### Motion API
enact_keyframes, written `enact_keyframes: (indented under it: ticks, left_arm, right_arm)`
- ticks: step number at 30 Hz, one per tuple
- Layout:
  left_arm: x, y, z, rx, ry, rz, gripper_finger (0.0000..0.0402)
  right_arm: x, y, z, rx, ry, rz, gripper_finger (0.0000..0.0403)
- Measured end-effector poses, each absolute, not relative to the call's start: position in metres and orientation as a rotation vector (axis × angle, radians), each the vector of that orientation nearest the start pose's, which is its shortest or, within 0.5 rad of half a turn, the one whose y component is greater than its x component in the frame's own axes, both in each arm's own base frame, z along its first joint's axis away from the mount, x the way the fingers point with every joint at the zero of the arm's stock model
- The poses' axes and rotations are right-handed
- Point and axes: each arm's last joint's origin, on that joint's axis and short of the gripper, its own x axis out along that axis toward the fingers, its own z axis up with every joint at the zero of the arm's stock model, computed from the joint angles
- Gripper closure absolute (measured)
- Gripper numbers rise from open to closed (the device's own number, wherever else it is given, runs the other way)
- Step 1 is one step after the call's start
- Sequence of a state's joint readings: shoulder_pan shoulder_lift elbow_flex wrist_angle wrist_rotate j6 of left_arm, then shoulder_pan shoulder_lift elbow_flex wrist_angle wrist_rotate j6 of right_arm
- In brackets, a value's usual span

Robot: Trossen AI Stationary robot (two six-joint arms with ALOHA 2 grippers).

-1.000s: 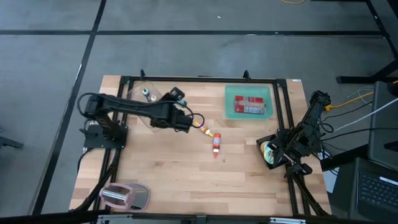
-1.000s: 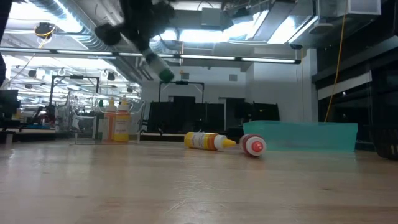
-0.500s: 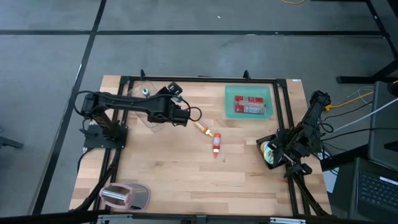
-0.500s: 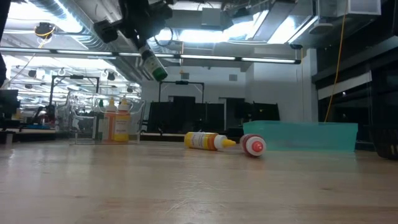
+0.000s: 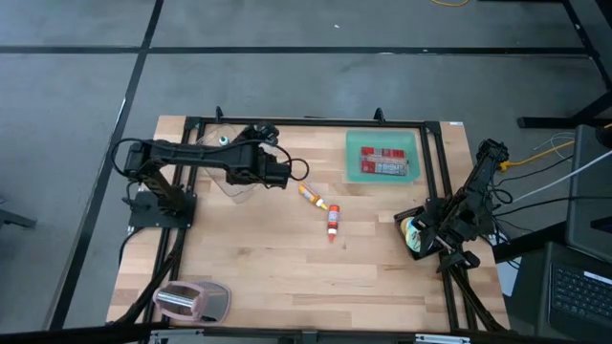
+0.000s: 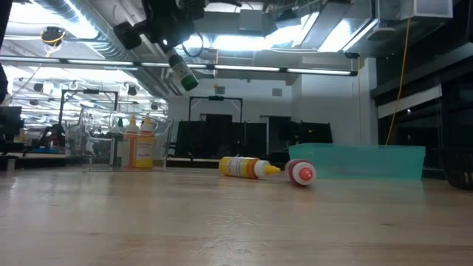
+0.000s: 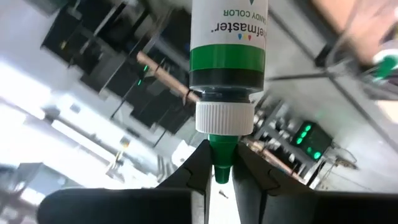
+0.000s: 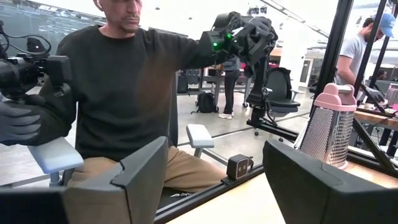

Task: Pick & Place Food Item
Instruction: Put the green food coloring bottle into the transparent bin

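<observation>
Left gripper (image 5: 284, 172) clamped on a green-capped bottle (image 7: 228, 56), raised well above the counter (image 5: 258, 263), beside the clear bin (image 5: 229, 186) holding other bottles. Bottle tilted in the low view (image 6: 180, 74), base lowest. Toward the counter's middle from the clear bin: a yellow bottle (image 5: 311, 197) and a red-capped bottle (image 5: 333, 222), both lying flat, near each other. Farther across from the clear bin: a teal tray (image 5: 352, 158) containing a red packet (image 5: 384, 161). Right gripper (image 5: 418, 235) parked at the edge opposite the clear bin, fingers (image 8: 140, 177) spread wide, holding nothing.
</observation>
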State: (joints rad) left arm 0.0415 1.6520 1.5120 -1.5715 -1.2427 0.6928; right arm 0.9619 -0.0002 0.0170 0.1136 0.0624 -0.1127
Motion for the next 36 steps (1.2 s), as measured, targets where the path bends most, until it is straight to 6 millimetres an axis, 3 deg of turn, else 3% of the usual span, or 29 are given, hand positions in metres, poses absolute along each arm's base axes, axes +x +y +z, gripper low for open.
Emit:
enact_keyframes:
  ticks: [4, 13, 18, 24, 30, 36]
  left_arm:
    - [0.278, 0.053, 0.317, 1.478, 1.887, 0.499, 0.0368]
    - [0.273, 0.072, 0.313, 1.321, 1.958, 0.394, 0.0368]
    - [0.272, 0.077, 0.312, 1.225, 1.933, 0.459, 0.0368]
    - [0.277, 0.069, 0.308, 0.732, 1.704, 0.528, 0.0368]
    - [0.293, 0.048, 0.327, 0.497, 1.296, 0.479, 0.0368]
    - [0.302, 0.030, 0.337, 0.280, 1.101, 0.372, 0.0368]
  right_arm:
    - [0.056, 0.078, 0.180, -0.040, -0.165, 0.890, 0.0144]
    - [0.056, 0.078, 0.180, -0.037, -0.164, 0.890, 0.0144]
    - [0.056, 0.077, 0.181, -0.033, -0.172, 0.889, 0.0144]
    - [0.057, 0.076, 0.182, -0.034, -0.185, 0.839, 0.0144]
    - [0.057, 0.076, 0.184, -0.066, -0.216, 0.821, 0.0144]
    - [0.059, 0.073, 0.187, -0.019, -0.222, 0.698, 0.0144]
